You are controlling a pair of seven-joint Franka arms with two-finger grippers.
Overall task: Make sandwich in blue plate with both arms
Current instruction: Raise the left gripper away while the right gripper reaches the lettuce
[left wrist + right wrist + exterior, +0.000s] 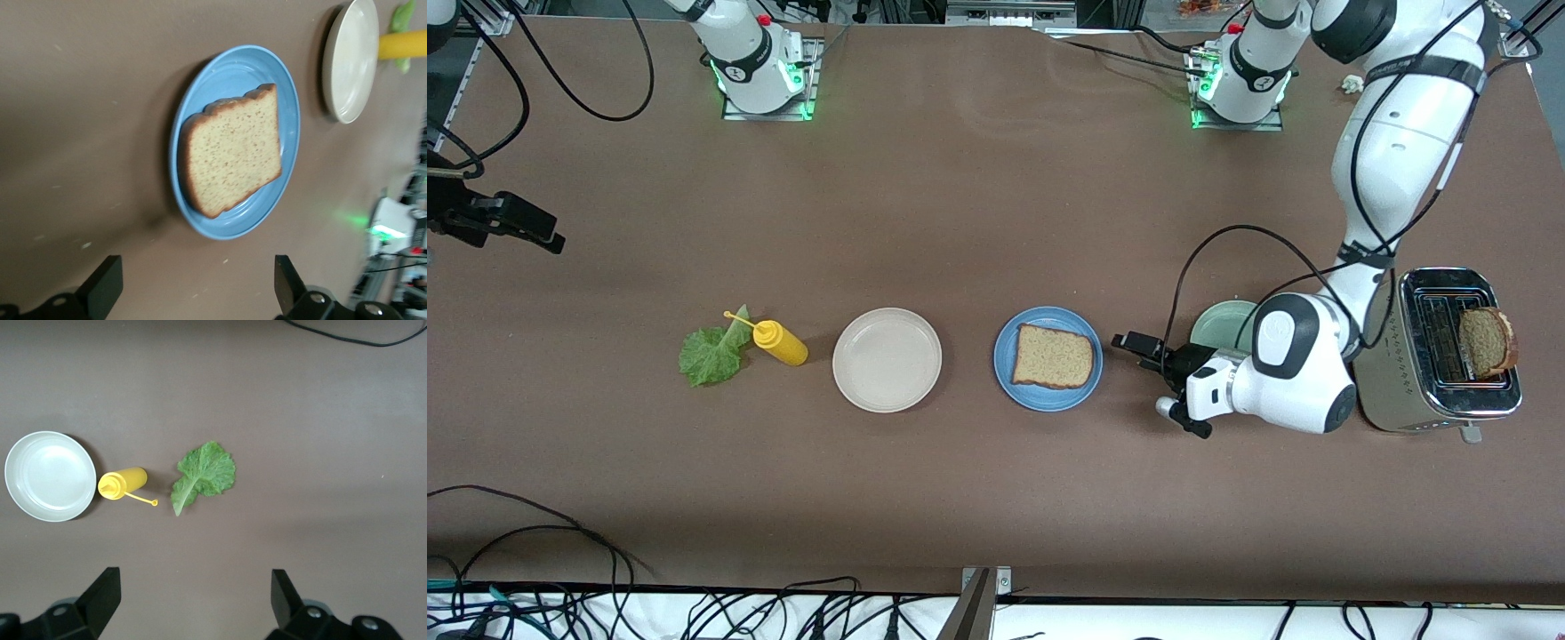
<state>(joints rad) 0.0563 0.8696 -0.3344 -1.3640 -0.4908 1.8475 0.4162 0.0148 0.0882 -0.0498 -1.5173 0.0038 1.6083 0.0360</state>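
My left gripper (1138, 348) hangs low over the bare table beside the blue plate (1005, 360), toward the left arm's end; its two black fingers (101, 288) stand wide apart with nothing between them. Just past them I see the plate, round, shallow, smooth plastic with a raised rim, and on it one square slice of bread (1055, 356), porous tan crumb with a darker scalloped crust, lying flat. Under my left arm a pale mint-green plate (1218, 322) is mostly covered by the wrist, so I can make out only an arc of it. Next to that stands a shiny metal toaster (1449, 356) with a second bread slice (1487, 340) sticking up from one slot.

My right gripper (529, 229) waits at the right arm's end of the table, partly cut off by the front view's edge; its fingers (100, 597) are spread and empty. Its wrist view looks down on a crinkled green lettuce leaf (203, 475), a yellow squeeze bottle (121, 483) lying on its side with its cap dangling on a strap, and a round beige-white plate (50, 475).
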